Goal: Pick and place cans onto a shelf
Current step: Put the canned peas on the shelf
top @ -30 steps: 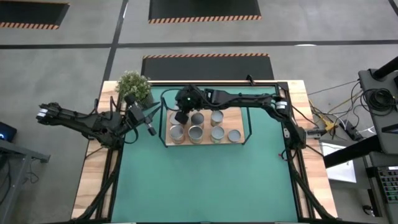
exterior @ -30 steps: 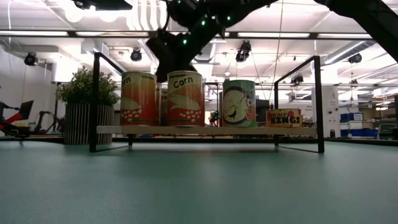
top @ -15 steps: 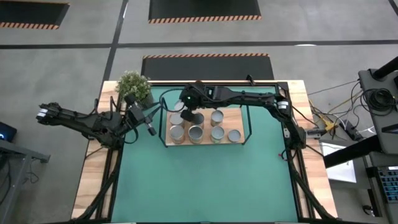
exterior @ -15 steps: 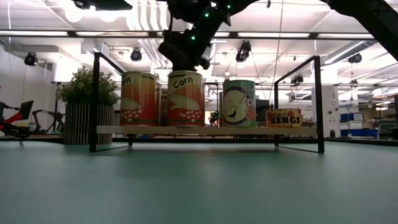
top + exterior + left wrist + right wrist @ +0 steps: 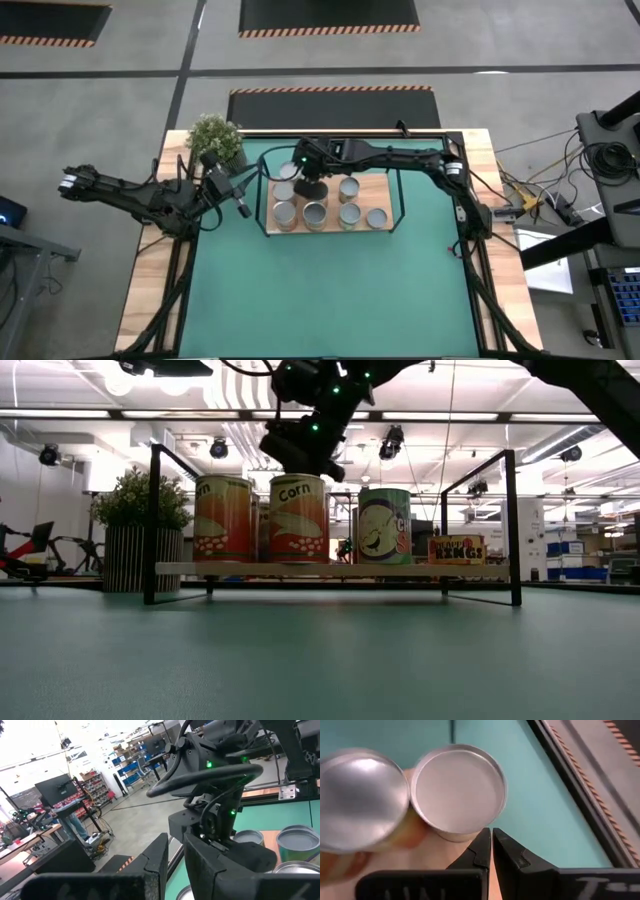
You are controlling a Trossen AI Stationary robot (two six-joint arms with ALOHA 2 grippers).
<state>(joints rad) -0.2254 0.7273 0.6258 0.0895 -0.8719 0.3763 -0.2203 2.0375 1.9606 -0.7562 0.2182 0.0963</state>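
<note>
My right hand (image 5: 313, 186) hovers clenched and empty over the shelf (image 5: 385, 192), above the far row, clear of the cans (image 5: 316, 214) standing upright on its board. Left hand (image 5: 243, 209) waits at the desk's left, fingers nearly together, holding nothing.

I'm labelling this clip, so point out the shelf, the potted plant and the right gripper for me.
shelf (image 5: 383, 190): high view, bare part of the wooden board.
potted plant (image 5: 215, 135): high view, middle of the foliage.
right gripper (image 5: 491, 849): right wrist view, midway between the tips of its shut jaws.
</note>
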